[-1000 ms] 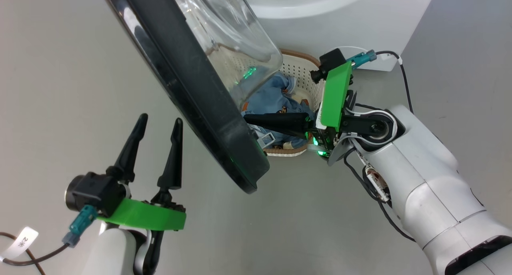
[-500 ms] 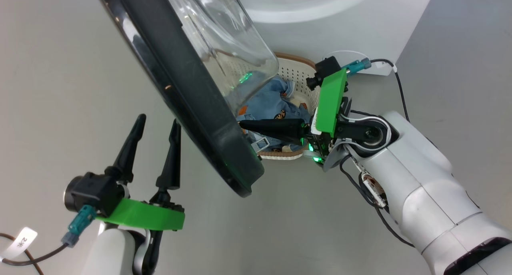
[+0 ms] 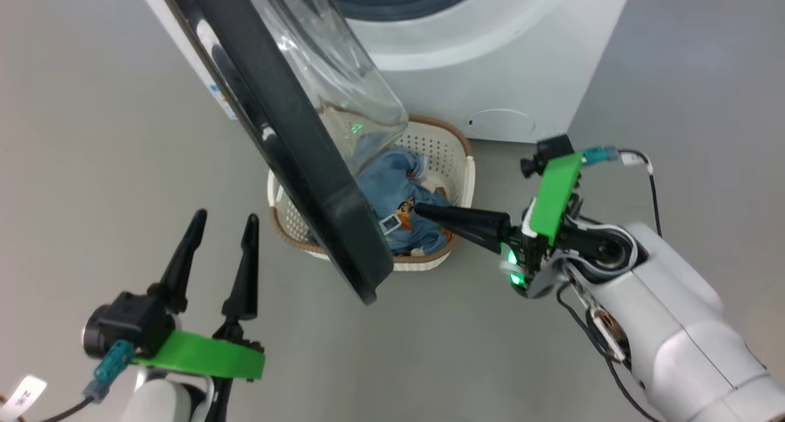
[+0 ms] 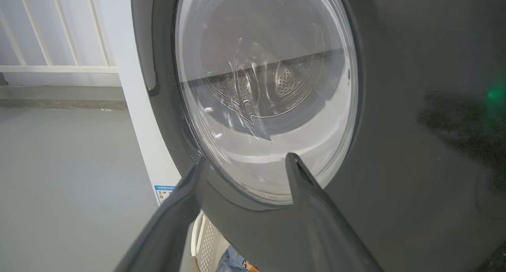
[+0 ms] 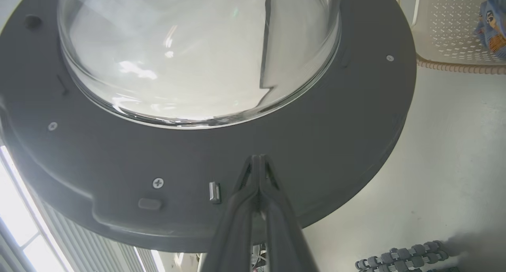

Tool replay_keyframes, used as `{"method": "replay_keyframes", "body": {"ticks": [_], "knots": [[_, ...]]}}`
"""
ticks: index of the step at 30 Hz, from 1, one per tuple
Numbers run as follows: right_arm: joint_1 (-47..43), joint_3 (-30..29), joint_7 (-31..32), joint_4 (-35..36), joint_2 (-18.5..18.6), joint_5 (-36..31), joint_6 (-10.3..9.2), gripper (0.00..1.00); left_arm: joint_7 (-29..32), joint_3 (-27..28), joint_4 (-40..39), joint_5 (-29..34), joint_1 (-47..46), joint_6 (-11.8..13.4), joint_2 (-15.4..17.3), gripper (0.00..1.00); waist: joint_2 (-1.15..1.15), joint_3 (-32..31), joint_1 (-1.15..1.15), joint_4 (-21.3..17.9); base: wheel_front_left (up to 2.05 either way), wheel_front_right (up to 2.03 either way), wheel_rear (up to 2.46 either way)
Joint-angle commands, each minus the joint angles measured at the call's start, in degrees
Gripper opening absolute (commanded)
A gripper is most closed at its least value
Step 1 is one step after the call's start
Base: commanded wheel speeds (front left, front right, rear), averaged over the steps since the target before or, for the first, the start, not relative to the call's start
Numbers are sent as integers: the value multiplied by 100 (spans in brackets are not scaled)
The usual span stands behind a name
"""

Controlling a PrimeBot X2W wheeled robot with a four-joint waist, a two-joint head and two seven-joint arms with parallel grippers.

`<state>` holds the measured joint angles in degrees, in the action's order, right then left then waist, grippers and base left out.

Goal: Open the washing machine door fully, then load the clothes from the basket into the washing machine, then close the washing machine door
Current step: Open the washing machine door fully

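Note:
The washing machine door (image 3: 294,158) stands open, its black rim edge-on and its glass bowl (image 3: 334,72) facing the white washing machine (image 3: 490,72). Below it the cream basket (image 3: 469,164) holds the light blue clothes (image 3: 398,186). My right gripper (image 3: 418,208) is shut with nothing in it. It points at the door's inner rim (image 5: 336,118), its tips (image 5: 257,158) near the metal latch (image 5: 214,192), a small gap showing in the head view. My left gripper (image 3: 225,218) is open on the door's outer side, facing the window (image 4: 265,86).
Grey floor lies all around. A round service cap (image 3: 500,122) sits low on the machine's front, and a blue energy label (image 4: 164,191) on its lower corner. The basket's rim (image 5: 454,64) lies right of the door's edge. A white railing (image 4: 59,66) stands behind at the left.
The head camera has shifted, showing more of the machine's front. My right gripper has drawn back to the right, away from the door's inner edge it touched. The left gripper holds its pose.

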<state>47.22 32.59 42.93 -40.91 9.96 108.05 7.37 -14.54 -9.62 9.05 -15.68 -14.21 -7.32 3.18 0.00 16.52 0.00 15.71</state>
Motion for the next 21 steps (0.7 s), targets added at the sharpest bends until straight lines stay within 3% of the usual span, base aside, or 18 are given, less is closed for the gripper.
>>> {"method": "replay_keyframes", "body": {"ticks": [1,21], "knots": [[-219,-11,-74,203,-55,84,12,0,-46,230,-83,73,68,-17,166,100,0,-187,0,-189,0,0,0],[-2116,-438,-1045,1632,424,844,12,0,-46,770,22,109,863,-17,243,100,0,-1174,0,-1090,0,0,0]]}}
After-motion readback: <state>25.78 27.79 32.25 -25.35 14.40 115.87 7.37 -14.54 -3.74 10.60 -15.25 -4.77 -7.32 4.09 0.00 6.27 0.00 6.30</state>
